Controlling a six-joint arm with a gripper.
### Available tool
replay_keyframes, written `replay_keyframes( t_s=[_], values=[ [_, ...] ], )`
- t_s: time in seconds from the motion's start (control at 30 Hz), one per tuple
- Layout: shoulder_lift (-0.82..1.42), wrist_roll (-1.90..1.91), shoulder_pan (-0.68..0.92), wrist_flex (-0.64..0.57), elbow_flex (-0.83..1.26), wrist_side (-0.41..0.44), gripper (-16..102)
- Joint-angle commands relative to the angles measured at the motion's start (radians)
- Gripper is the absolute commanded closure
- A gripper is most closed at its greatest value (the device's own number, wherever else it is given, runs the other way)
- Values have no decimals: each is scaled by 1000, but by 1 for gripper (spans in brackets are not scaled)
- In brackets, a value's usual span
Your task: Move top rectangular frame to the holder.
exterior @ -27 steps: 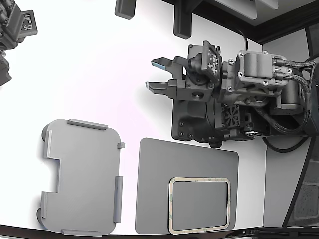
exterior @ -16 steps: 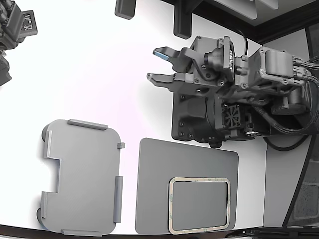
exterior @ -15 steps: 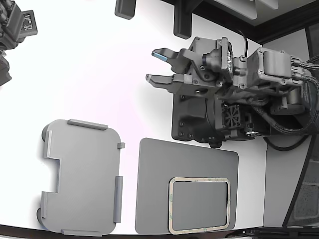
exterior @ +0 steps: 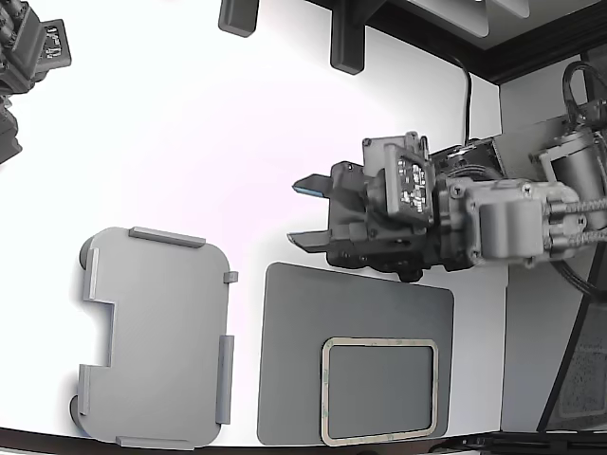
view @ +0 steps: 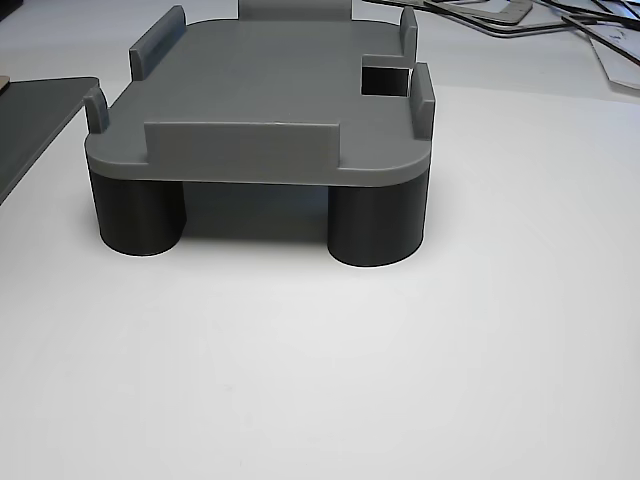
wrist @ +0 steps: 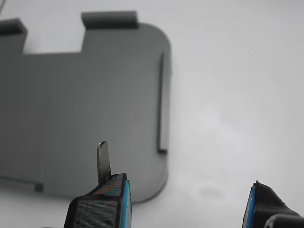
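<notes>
A thin, flat beige rectangular frame (exterior: pixel 379 391) with rounded corners and a hollow centre is lying on a dark grey flat mat (exterior: pixel 294 360), near the mat's lower right corner in the exterior view. The mat is resting on a white worktop (exterior: pixel 190 142). To the exterior view's left of the mat, and apart from it, a light grey plastic holder (exterior: pixel 156 336) with raised edge tabs and a notched side is standing; in the other view (view: pixel 260 100) it is being carried on short dark cylindrical feet (view: pixel 375 225). Nothing is seen lying in the holder. Just above the mat's upper edge in the exterior view, the dark end effector (exterior: pixel 305 212) is being held over the worktop, its blue-edged fingers (wrist: pixel 121 202) spread apart with nothing between them and pointing towards the holder.
</notes>
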Motion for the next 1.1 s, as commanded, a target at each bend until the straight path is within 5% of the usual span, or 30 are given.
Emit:
replay_keyframes(
  t_s=[0.0, 0.37, 0.67, 1.07],
  values=[
    [-29, 129, 146, 66, -57, 37, -14],
    [-325, 540, 508, 268, -233, -2, -14],
    [-394, 686, 566, 322, -233, -255, -14],
    [-512, 857, 746, 236, -138, -230, -13]
  ],
)
